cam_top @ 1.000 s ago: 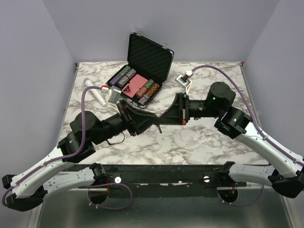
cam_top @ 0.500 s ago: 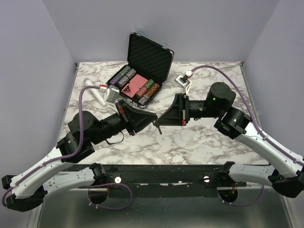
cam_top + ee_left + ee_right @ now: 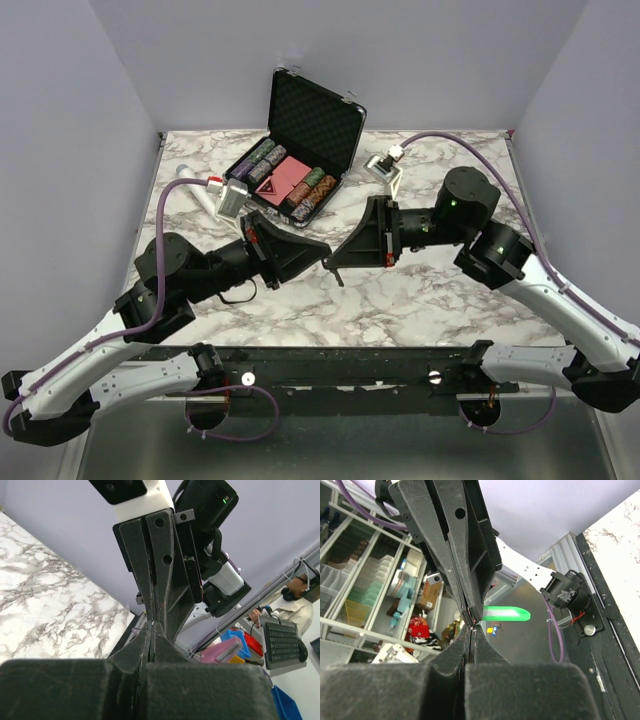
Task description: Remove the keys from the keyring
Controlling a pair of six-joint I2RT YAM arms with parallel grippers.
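My two grippers meet tip to tip in the air above the middle of the marble table [image 3: 420, 300]. The left gripper [image 3: 322, 251] and the right gripper [image 3: 333, 260] both have their jaws pressed together. In the right wrist view the bright green key piece [image 3: 506, 614] sticks out sideways from the left gripper's fingertips [image 3: 470, 611]. A tiny metal glint of the keyring [image 3: 472, 625] sits pinched at my right gripper's tips [image 3: 471, 628]. In the left wrist view only a small glint [image 3: 152, 624] shows where the tips meet; the green piece is hidden there.
An open black chip case [image 3: 300, 150] with poker chips stands at the back centre of the table. A white cylindrical microphone [image 3: 200, 195] lies at the back left, partly under the left arm's cable.
The left arm has risen slightly and the right gripper has followed it. The two sets of tips stay together and the left gripper has just closed, while the right stays shut.
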